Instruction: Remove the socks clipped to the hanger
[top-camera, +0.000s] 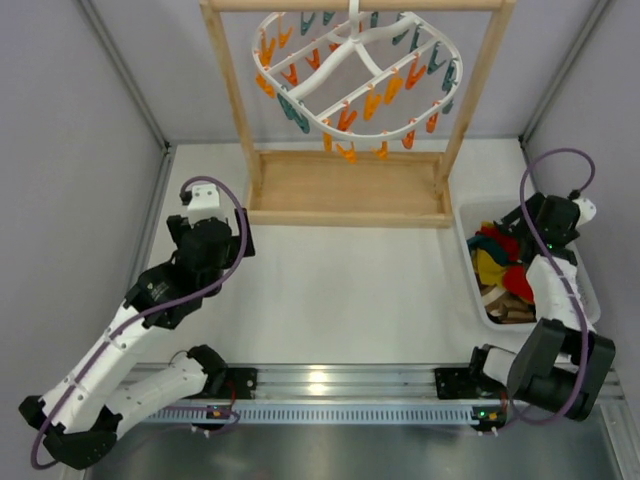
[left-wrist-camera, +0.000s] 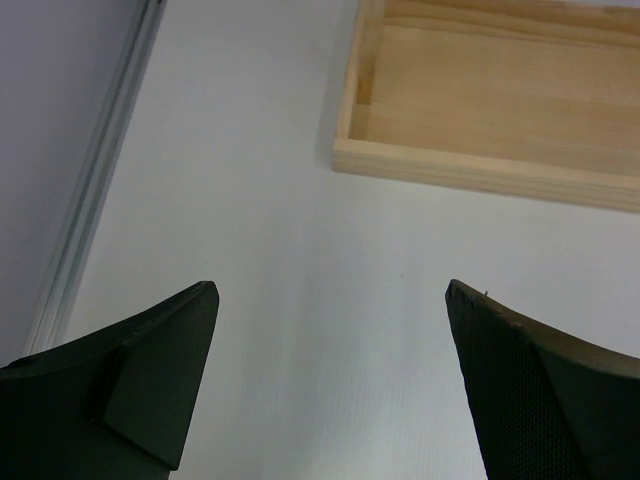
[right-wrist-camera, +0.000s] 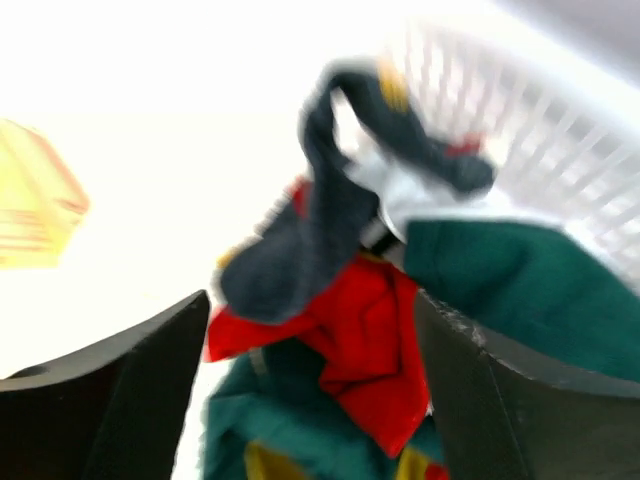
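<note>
My right claw (right-wrist-camera: 312, 305) hangs open and empty over the socks (right-wrist-camera: 350, 340) in the basket (right-wrist-camera: 540, 120), my left claw (left-wrist-camera: 330, 290) likewise over the desk (left-wrist-camera: 280, 200); I should lift straight, snagging nothing.

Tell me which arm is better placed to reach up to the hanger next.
Left, probably: the left gripper is open and empty beside the wooden stand, while the right gripper hangs open over the socks in the basket. The hanger shows no obvious sock.

Overhead from behind, wrist views close, downward
</note>
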